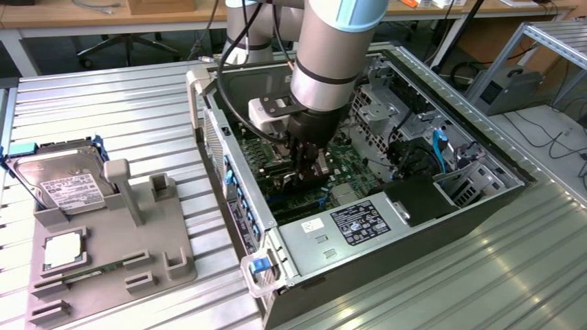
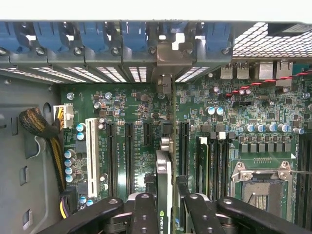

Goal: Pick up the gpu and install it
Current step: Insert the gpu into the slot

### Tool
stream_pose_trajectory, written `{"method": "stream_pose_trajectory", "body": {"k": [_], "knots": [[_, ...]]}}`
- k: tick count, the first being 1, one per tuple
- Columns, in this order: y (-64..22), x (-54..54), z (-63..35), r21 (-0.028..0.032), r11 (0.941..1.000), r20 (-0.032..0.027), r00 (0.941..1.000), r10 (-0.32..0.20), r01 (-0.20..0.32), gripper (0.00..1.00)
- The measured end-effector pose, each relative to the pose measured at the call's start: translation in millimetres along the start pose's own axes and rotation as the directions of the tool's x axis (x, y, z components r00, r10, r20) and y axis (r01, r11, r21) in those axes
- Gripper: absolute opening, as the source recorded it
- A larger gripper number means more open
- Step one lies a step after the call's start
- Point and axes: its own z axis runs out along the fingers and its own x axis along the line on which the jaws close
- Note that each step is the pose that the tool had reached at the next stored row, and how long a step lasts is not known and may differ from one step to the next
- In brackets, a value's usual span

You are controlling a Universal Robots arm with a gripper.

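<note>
My gripper [image 2: 168, 215] is shut on the gpu [image 2: 164, 181], a thin dark card seen edge-on between the two black fingers [image 2: 144, 213]. The card stands upright over the green motherboard [image 2: 243, 112], along an expansion slot. Its silver end bracket [image 2: 170, 58] sits against the row of blue slot clips [image 2: 131, 36] at the case's rear wall. In the exterior view the gripper [image 1: 307, 172] reaches down inside the open computer case [image 1: 458, 227], with the gpu [image 1: 310, 180] low among the board's parts.
A white slot [image 2: 91, 148] and black slots [image 2: 129, 156] lie beside the card, with memory slots and the processor socket [image 2: 261, 185] on its other side. A grey fixture [image 1: 137, 240] at the exterior view's left holds a hard drive [image 1: 60, 184] and a memory stick [image 1: 87, 275]. The power supply [image 1: 353, 223] fills the case's near corner.
</note>
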Motion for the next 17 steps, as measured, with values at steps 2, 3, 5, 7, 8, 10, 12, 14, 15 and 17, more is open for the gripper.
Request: {"method": "stream_pose_trajectory", "body": {"k": [2,3,5,7,8,10,12,14,15,17], "knots": [[0.9,0.0,0.0,0.0011,1.0,0.0,1.0,0.0,0.0,0.27],[1.4,0.0,0.0,0.0017,1.0,0.0,1.0,0.0,0.0,0.27],[2.2,0.0,0.0,0.0028,1.0,0.0,1.0,0.0,0.0,0.27],[2.4,0.0,0.0,0.0032,1.0,0.0001,1.0,0.0,0.0,0.27],[2.5,0.0,0.0,0.0033,1.0,0.0,1.0,0.0,0.0,0.27],[2.7,0.0,0.0,0.0033,1.0,0.0001,1.0,0.0,0.0,0.27],[2.7,0.0,0.0,0.0034,1.0,0.0,1.0,0.0,0.0,0.27],[2.6,0.0,0.0,0.0034,1.0,0.0,1.0,0.0,0.0,0.27],[2.7,0.0,0.0,0.0034,1.0,0.0,1.0,0.0,0.0,0.27],[2.6,0.0,0.0,0.0033,1.0,0.0,1.0,0.0,0.0,0.27]]}}
